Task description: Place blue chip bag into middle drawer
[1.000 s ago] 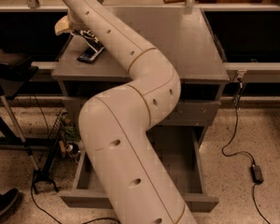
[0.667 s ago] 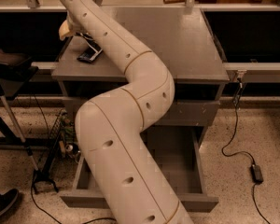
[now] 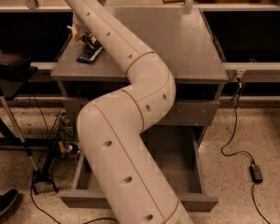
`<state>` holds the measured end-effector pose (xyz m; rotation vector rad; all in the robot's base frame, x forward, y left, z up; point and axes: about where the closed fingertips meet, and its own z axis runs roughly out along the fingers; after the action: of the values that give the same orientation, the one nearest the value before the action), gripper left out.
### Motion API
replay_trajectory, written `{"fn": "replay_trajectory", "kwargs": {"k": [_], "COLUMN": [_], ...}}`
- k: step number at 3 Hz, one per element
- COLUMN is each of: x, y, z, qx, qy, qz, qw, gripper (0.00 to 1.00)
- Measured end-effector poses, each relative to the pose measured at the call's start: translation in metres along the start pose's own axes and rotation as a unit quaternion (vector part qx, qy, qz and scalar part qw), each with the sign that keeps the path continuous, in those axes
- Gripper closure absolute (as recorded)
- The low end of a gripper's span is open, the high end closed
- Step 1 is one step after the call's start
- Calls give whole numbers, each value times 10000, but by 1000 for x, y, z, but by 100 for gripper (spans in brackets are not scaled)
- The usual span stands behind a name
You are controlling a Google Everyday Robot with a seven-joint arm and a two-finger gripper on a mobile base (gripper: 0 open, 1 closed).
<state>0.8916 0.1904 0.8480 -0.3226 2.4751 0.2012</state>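
Observation:
My gripper (image 3: 87,37) is over the left rear of the grey cabinet top (image 3: 177,45), mostly hidden behind my own arm (image 3: 130,125). A small flat dark packet (image 3: 89,55) lies just in front of it. A pale scrap (image 3: 74,30) shows at the gripper's left; I cannot tell what it is. The dark packet is the dark-blue chip bag with white lettering. The middle drawer (image 3: 199,164) is pulled out at the bottom, its inside largely covered by my arm, and what shows of it holds nothing.
A closed drawer front (image 3: 196,113) sits above the open drawer. A black stand (image 3: 9,64) is at the left. A cable with a power adapter (image 3: 255,172) lies on the floor at right. A shoe (image 3: 2,204) is at bottom left.
My arm's lower and elbow segments have shifted a little to the left. The gripper end has stayed by the dark packet on the cabinet top.

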Motion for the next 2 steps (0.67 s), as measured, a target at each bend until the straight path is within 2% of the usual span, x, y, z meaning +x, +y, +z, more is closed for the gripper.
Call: {"fn": "replay_trajectory", "kwargs": {"k": [1,2], "x": [-8,-18], "y": [-24,-48], "z": [-15,-33], "qx": [178,389], "qy": [-121,-267], "qz": [86,151], "qw": [9997,9988], "gripper": [88,100]}}
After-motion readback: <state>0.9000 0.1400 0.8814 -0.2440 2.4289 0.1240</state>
